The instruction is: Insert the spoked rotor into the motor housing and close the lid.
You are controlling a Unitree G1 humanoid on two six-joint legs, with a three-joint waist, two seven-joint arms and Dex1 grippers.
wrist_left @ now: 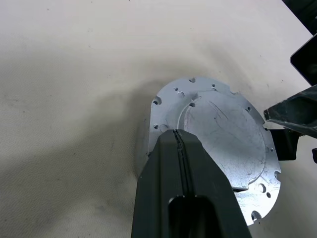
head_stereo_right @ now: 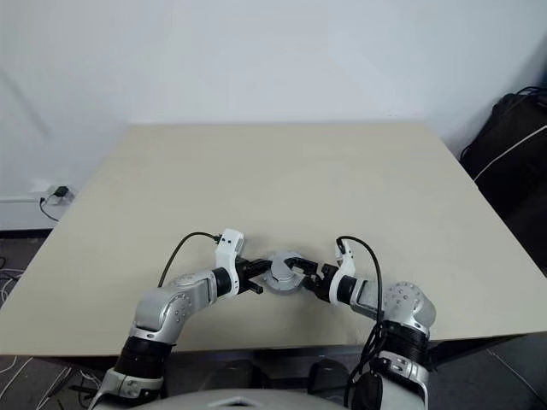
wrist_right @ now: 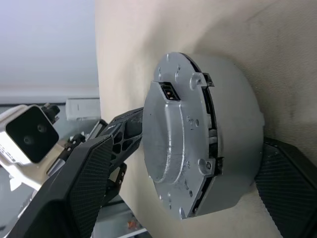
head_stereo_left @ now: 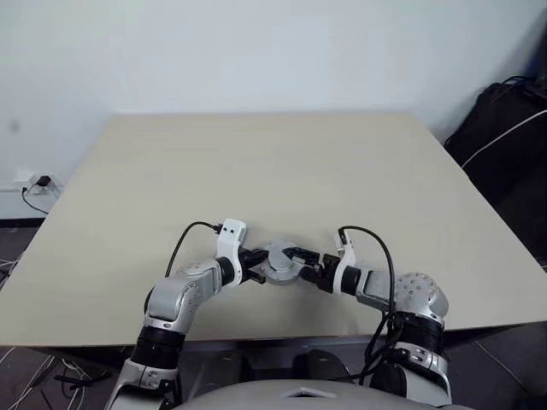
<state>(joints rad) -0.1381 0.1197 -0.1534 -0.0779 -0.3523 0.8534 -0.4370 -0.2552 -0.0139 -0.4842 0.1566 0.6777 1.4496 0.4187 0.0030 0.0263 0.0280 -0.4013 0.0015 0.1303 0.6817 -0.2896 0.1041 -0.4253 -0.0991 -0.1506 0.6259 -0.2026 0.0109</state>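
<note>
The lid [head_stereo_left: 280, 259], a light grey round metal cap with small holes round its rim, lies smooth face up on the motor housing [wrist_right: 233, 124], a grey round body on the table near the front edge. My left gripper [wrist_left: 179, 135] is shut, and its joined tips rest on the lid's top face. My right gripper [wrist_right: 188, 144] reaches in from the other side and stands open. One of its fingers [wrist_right: 84, 183] is over the lid and the other [wrist_right: 287, 188] is beside the housing's base. The spoked rotor is hidden.
The beige table [head_stereo_left: 256, 162] stretches far beyond the parts, and its front edge is just behind my wrists. A black bag [head_stereo_left: 504, 128] with a white cable sits off the table's right side. A wall socket with cables [head_stereo_left: 38, 182] is at the left.
</note>
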